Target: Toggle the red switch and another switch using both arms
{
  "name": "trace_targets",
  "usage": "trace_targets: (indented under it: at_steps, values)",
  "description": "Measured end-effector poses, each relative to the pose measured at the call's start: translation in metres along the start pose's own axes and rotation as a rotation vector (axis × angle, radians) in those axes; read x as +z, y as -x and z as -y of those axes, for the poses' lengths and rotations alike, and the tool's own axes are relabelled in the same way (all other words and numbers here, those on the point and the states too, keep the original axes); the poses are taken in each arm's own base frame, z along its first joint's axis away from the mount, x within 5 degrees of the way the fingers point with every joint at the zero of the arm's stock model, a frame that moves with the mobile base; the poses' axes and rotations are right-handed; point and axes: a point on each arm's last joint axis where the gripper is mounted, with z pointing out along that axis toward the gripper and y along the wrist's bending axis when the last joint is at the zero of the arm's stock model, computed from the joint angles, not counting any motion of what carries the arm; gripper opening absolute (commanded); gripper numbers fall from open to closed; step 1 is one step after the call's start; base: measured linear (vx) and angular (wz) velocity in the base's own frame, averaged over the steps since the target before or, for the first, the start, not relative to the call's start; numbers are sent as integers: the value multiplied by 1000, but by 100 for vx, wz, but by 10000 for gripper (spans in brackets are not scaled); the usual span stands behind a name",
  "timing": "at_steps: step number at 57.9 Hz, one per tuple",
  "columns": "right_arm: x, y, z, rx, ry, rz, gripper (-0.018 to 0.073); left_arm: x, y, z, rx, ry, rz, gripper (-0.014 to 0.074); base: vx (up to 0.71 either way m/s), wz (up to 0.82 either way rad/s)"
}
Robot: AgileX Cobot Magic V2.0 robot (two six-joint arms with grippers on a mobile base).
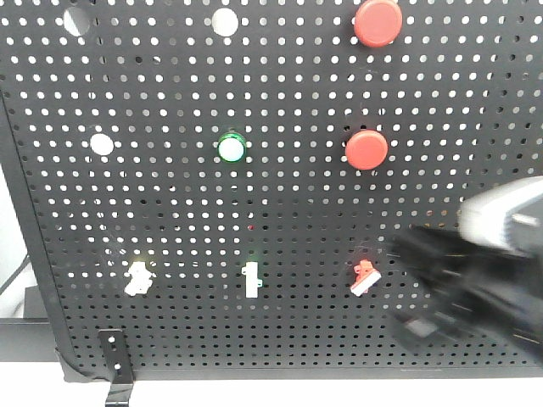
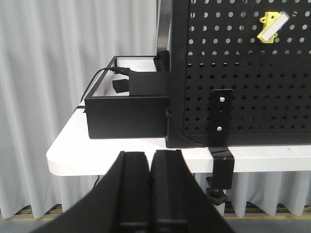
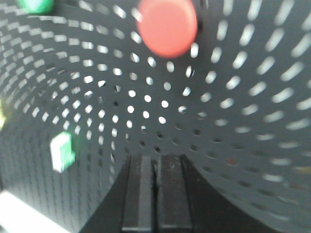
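Note:
On the black pegboard (image 1: 170,195), the red switch (image 1: 365,278) has a white lever over a red glowing base, in the bottom row at the right. The other switch (image 1: 138,277), white with a faint yellow glow, is at the left of that row and shows yellow at the top right of the left wrist view (image 2: 271,25). My right gripper (image 1: 424,284) is a blurred black mass just right of the red switch; its jaws (image 3: 155,162) are shut and empty close to the board. The red switch is out of the right wrist view. My left gripper (image 2: 150,158) is shut and empty, low, left of and below the board.
A green-based toggle (image 1: 251,280) (image 3: 62,151) sits between the two switches. Two big red push buttons (image 1: 366,150) (image 1: 377,22) and a green round button (image 1: 231,147) are higher up. A black box (image 2: 126,109) with cables and a clamp bracket (image 2: 222,145) stand at the white table's (image 2: 73,155) edge.

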Motion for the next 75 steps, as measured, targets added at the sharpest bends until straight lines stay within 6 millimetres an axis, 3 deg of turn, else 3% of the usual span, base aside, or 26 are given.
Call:
trace_targets:
  at_steps: [12, 21, 28, 40, 46, 75]
  values:
    - [-62, -9, 29, 73, -194, -87, -6, 0, 0, 0, 0, 0, 0, 3, 0, 0]
    - [-108, -44, 30, 107, -371, -20, -6, 0, 0, 0, 0, 0, 0, 3, 0, 0]
    - [-127, -80, 19, 84, -443, 55, -6, 0, 0, 0, 0, 0, 0, 3, 0, 0]
    - [-134, -165, -3, 92, -462, 22, -6, 0, 0, 0, 0, 0, 0, 3, 0, 0]
    - [-135, -195, -10, 154, -459, 18, -6, 0, 0, 0, 0, 0, 0, 3, 0, 0]
    - [-135, -202, -12, 193, -460, 11, -6, 0, 0, 0, 0, 0, 0, 3, 0, 0]
